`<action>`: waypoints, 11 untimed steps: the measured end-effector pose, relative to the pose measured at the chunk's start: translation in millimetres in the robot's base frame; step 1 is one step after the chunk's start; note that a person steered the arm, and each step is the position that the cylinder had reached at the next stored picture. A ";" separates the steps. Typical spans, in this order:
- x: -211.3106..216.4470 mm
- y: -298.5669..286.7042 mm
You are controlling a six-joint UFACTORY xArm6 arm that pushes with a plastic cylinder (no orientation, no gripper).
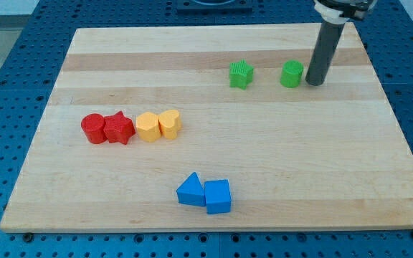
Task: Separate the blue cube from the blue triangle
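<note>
Blue cube (pixel 219 196) and blue triangle (pixel 190 190) sit touching each other near the view's bottom of the wooden bench (pixel 192 50), triangle on the view's left, so nothing's split yet. My tip (pixel 312 82) is way off at the view's top right, just beside a green block (pixel 291 74), with a second green block (pixel 240 74) further left. No claw on this rig, just the rod, so no spread or pinch to report. Next I'd guess it travels down to the blue pair and wedges at their seam, steering clear of the red (pixel 106 129) and yellow blocks (pixel 158 125).
</note>
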State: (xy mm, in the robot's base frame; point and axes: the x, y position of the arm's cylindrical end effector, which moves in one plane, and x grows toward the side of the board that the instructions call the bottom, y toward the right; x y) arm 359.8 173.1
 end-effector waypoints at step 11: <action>242.4 -53.9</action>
State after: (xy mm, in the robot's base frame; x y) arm 602.2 119.2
